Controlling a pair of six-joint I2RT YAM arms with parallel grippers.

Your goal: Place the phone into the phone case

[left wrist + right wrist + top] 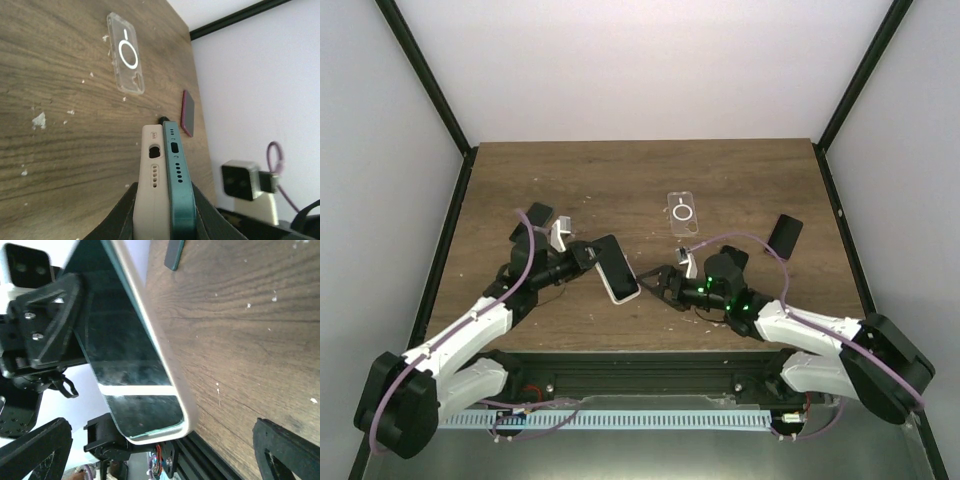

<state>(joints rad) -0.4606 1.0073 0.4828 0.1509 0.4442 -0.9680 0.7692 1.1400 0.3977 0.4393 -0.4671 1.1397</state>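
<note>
My left gripper [588, 255] holds a teal phone [179, 185] and a beige phone case [151, 180] pressed side by side, its dark fingers [112, 222] shut on both. Their bottom ends with the port holes face the left wrist camera. In the top view the phone [616, 268] is tilted above the table's front middle, screen up. In the right wrist view the dark screen [125, 350] sits inside the pale case rim [167, 370]. My right gripper [660, 283] stands open just right of the phone's lower end, with nothing between its fingers [287, 452].
A clear case with a white ring [683, 215] lies flat at the table's middle back. A dark flat slab [785, 236] lies near the right edge. The table's front edge and black rail [210, 465] run just below the phone.
</note>
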